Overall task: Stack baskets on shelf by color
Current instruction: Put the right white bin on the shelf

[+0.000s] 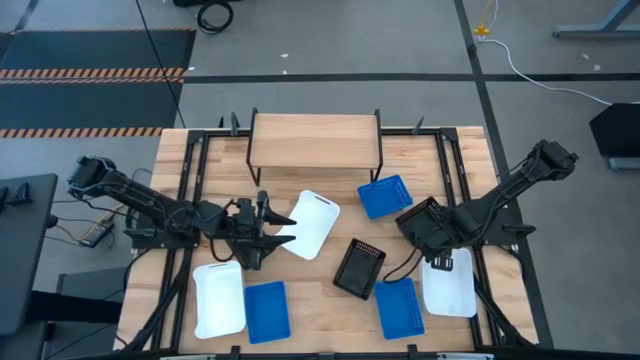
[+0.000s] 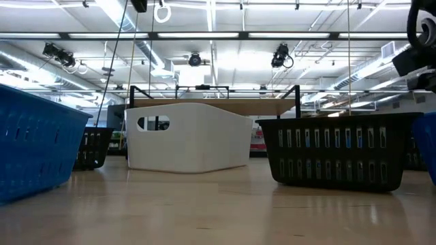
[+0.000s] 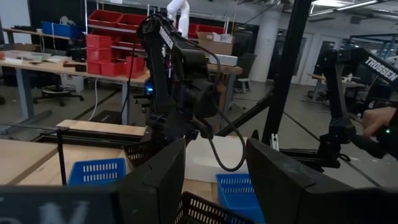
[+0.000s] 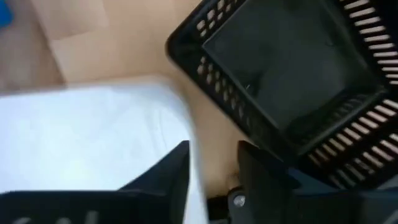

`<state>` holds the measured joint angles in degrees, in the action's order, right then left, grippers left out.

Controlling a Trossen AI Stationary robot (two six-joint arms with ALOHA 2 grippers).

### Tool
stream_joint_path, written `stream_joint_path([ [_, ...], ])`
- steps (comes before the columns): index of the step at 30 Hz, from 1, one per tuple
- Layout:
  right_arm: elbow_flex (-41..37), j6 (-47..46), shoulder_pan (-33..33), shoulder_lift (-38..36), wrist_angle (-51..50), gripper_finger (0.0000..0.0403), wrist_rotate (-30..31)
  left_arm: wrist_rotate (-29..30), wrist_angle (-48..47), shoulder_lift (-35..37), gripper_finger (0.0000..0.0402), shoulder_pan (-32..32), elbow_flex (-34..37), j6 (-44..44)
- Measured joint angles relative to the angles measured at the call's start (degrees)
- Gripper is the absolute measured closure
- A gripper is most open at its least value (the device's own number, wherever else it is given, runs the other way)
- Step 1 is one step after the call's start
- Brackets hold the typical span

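The shelf stands bare at the far edge of the worktop, and every basket lies in front of it, none yet stacked; the white basket sits just in front of the shelf, a blue basket beside it to the right, a black basket nearer the front edge, with further white and blue baskets along that edge. The left end effector hovers at the white basket's left rim with fingers apart and nothing between them; its arm reaches in high from the left. The right end effector stands in front and to the right of the shelf, over a second black basket and a white one, fingers apart, gripping nothing; its arm bends in from the right. In my judgement the step in hand is a rim grasp; each should seat one finger inside the wall, close squarely, then lift level to clear the shelf's edge.
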<state>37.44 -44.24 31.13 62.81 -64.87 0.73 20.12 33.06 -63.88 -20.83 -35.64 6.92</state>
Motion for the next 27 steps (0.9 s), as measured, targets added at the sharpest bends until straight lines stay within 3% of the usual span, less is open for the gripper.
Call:
stream_joint_path([
  [5, 3.22, 2.05, 0.01, 0.0, -0.33, 0.037, -0.79, 1.58, -0.02, 0.0, 0.0227, -0.71, 0.0, 0.0],
  [7, 4.05, 3.49, 0.01, 0.0, 0.35, 0.0391, -1.44, 1.72, -0.02, 0.0, 0.0229, -0.71, 0.0, 0.24],
  [19, 5.39, 5.77, -0.91, 0.02, -1.5, 0.0397, -6.25, 1.74, -0.39, 0.02, 0.023, -0.95, 0.0, 1.14],
  [27, 17.15, 8.88, -2.94, 0.02, -9.45, 0.0398, -1.35, 1.74, -0.33, 0.02, 0.023, -0.95, 0.0, 1.14],
])
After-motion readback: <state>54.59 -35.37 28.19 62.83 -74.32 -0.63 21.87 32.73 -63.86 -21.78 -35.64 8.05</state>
